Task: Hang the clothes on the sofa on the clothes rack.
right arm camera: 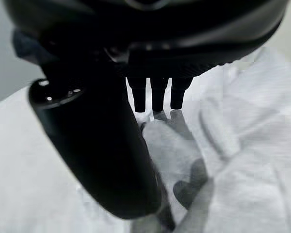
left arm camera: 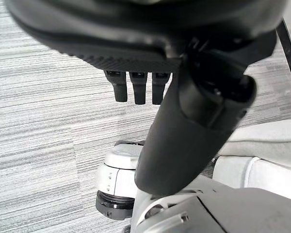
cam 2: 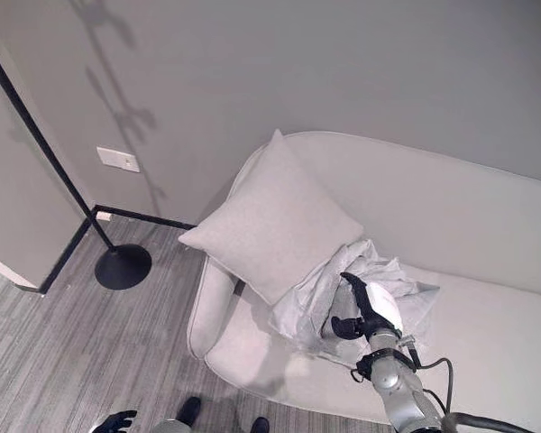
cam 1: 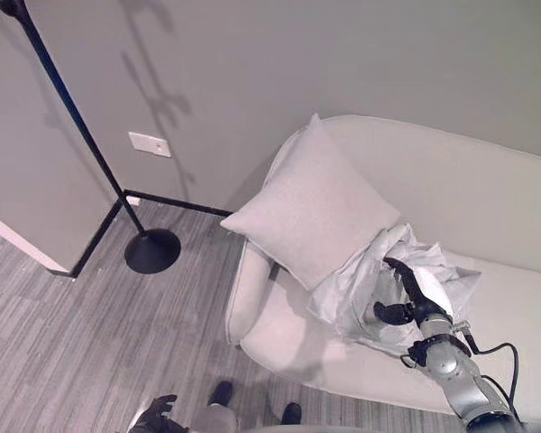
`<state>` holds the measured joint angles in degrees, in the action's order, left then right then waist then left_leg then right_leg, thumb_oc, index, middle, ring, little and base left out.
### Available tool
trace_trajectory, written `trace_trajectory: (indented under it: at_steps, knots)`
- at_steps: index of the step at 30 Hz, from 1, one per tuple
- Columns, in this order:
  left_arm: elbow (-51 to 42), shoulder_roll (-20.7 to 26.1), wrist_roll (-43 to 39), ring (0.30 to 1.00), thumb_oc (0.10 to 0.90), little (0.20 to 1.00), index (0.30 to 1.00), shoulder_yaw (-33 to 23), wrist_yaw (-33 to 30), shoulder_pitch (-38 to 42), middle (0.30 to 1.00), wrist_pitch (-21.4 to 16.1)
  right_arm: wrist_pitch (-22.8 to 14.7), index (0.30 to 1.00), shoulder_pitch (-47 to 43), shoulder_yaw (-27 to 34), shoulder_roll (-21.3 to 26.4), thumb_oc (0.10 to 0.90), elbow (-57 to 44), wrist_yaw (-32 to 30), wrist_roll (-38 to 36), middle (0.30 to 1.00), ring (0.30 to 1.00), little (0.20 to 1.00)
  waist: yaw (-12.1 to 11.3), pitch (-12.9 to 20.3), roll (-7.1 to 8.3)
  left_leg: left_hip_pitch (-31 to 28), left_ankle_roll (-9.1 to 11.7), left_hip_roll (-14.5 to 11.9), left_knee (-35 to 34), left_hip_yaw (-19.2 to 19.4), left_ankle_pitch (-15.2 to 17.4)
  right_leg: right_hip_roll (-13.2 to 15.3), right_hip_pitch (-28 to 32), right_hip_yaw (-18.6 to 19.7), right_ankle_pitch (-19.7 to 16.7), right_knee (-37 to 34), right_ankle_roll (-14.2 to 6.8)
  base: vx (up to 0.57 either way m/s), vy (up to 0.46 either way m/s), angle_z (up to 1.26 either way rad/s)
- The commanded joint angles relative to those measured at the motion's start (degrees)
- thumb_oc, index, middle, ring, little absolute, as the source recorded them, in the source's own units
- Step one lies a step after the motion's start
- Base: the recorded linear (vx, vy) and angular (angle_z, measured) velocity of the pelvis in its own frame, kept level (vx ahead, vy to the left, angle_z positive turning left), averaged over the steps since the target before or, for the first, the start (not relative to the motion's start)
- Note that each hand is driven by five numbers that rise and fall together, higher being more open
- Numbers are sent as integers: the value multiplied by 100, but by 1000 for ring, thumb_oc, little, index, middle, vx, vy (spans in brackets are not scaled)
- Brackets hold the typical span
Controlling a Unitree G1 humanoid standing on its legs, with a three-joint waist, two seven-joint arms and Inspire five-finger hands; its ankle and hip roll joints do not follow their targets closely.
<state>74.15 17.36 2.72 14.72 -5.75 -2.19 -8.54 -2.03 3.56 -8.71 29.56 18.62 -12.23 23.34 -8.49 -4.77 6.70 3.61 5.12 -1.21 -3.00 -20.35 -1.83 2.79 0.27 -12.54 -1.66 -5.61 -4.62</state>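
A crumpled white garment lies heaped on the seat of the pale sofa, just in front of the square cushion that leans against the sofa's armrest end. The right hand is over the garment, reaching in from the sofa's front edge. Its fingers are straight and spread from the thumb, their tips just above the cloth or perhaps brushing it; the close view is too soft to settle whether they touch. Nothing is pinched between thumb and fingers.

The clothes rack, a thin black pole on a round black base, stands on the grey plank floor beside the sofa's armrest end, well apart from the garment and close to the wall corner.

The left hand hangs low over the floor in front of the sofa, its fingers straight and relaxed, holding nothing.
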Motion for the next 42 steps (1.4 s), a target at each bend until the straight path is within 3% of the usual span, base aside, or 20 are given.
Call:
trace_trajectory:
  at_steps: [1, 17, 33, 34, 35, 36, 42]
  knots:
    - [340, -213, 136, 900, 800, 900, 900, -23, 3, 266, 900, -107, -287, 900, -150, 79, 675, 800, -818, -11, -25, 900, 900, 900, -94, 51, -38, -62, -97, -42, -200, -73, -4, 55, 18, 54, 7, 61, -174, 0, 0, 0]
    - [276, -164, 138, 900, 800, 900, 900, -79, -77, 212, 900, -139, -232, 900, 168, -261, 731, 800, -739, 281, 334, 900, 900, 900, -94, -18, -18, -15, -106, 55, -200, -168, -8, 119, 28, -44, 3, 61, -190, 0, 7, 3]
    - [207, -175, 278, 900, 800, 900, 900, 86, -113, 316, 900, -180, -147, 900, -408, -1399, 612, 800, 858, 429, 1132, 900, 900, 900, -246, -104, -88, 93, -125, 173, -200, -289, -66, 194, 46, -177, 16, 61, -194, -4, 13, 4]
    - [192, -168, 311, 900, 800, 900, 900, 146, -123, 344, 900, -184, -114, 408, -539, -1579, 557, 472, 1141, 483, 1145, 408, 408, 408, -295, -100, -104, 102, -120, 186, -200, -312, -74, 202, 51, -202, 17, 61, -194, 2, 10, 9]
    - [192, -165, 311, 900, 800, 900, 900, 140, -124, 345, 900, -184, -123, 408, -566, -1598, 543, 472, 1179, 466, 1144, 408, 408, 408, -288, -102, -100, 102, -119, 186, -200, -314, -75, 202, 51, -203, 17, 61, -194, 5, 15, 12]
    - [195, -147, 359, 900, 800, 900, 900, 183, -143, 380, 900, -178, -97, 300, -710, -1767, 498, 400, 1400, 503, 1154, 300, 300, 300, -323, -96, -101, 116, -117, 201, -200, -349, -83, 206, 49, -239, 20, 61, -195, 6, 8, 11]
    - [187, -118, 421, 900, 800, 900, 900, 236, -203, 423, 900, -173, -66, 300, -867, -1973, 370, 400, 1694, 522, 1078, 300, 300, 300, -400, -80, -114, 165, -102, 231, -200, -430, -113, 223, 49, -312, 28, 61, -196, 8, 7, 10]
